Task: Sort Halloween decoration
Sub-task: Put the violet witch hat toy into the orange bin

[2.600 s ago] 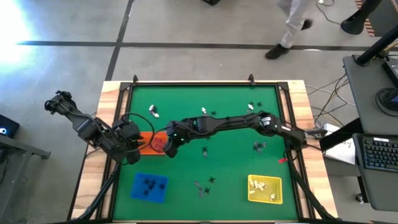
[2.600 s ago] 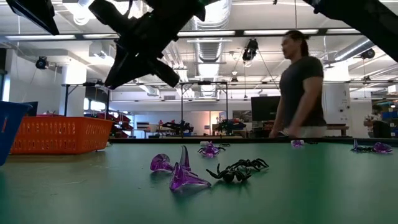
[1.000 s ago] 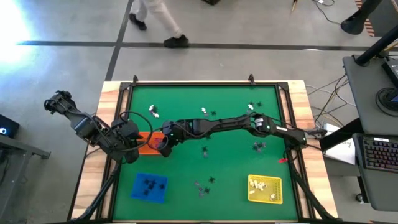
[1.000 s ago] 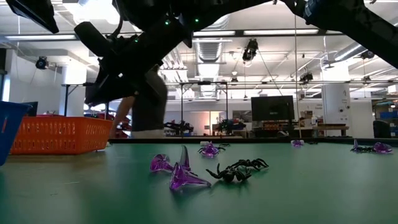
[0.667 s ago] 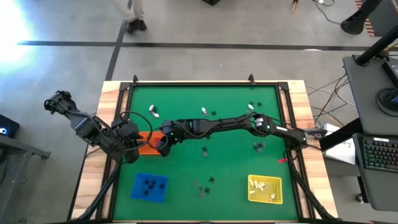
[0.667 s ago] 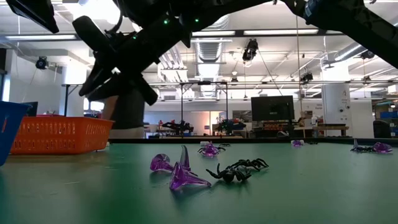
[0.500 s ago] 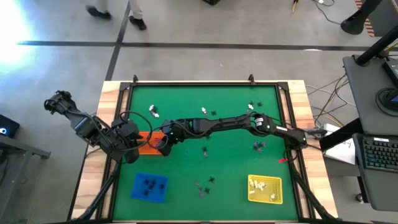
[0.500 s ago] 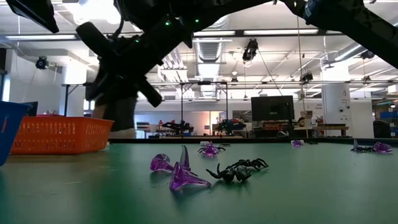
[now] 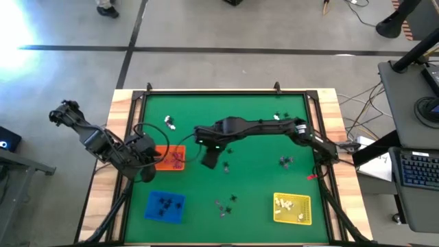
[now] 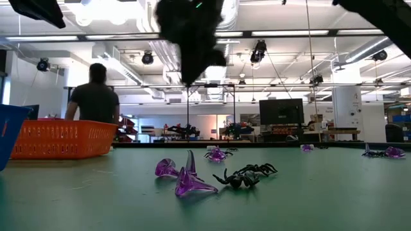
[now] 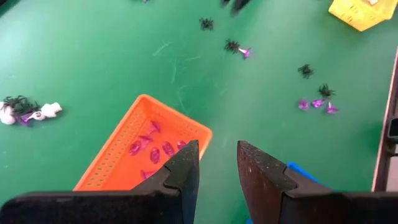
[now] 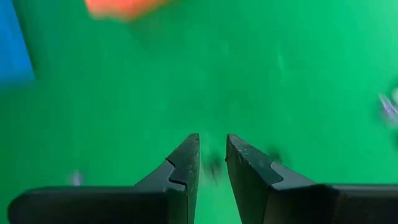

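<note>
Fingers of the left end effector (image 11: 214, 163) stand slightly apart, empty, over the orange tray (image 9: 167, 165) holding purple trinkets (image 11: 155, 148). Right end effector (image 12: 210, 157), narrowly parted, empty, hangs mid-desk (image 9: 260, 123) above scattered trinkets (image 10: 212, 173).

Right wrist view is motion-blurred: orange tray (image 12: 121, 6) is a smear cut by the frame edge, blue tray (image 12: 13, 43) clipped at the edge, trinkets on the green mat (image 12: 186, 81) are only faint dark and purple smudges, type unreadable.

Low view: right gripper (image 10: 191, 38) is a dark blurred mass cut off at the frame top, fingers not distinguishable. Blue tray (image 10: 11, 135) cropped by the left edge. Person (image 10: 94, 96) behind the orange tray (image 10: 61, 140) is hidden from the waist down.

High view: trinkets in the blue tray (image 9: 164, 203) and yellow tray (image 9: 292, 208) are too small to identify. Left gripper (image 9: 146, 165) tips can't be resolved.

Left wrist view: yellow tray (image 11: 364, 12) cut by the frame corner.
</note>
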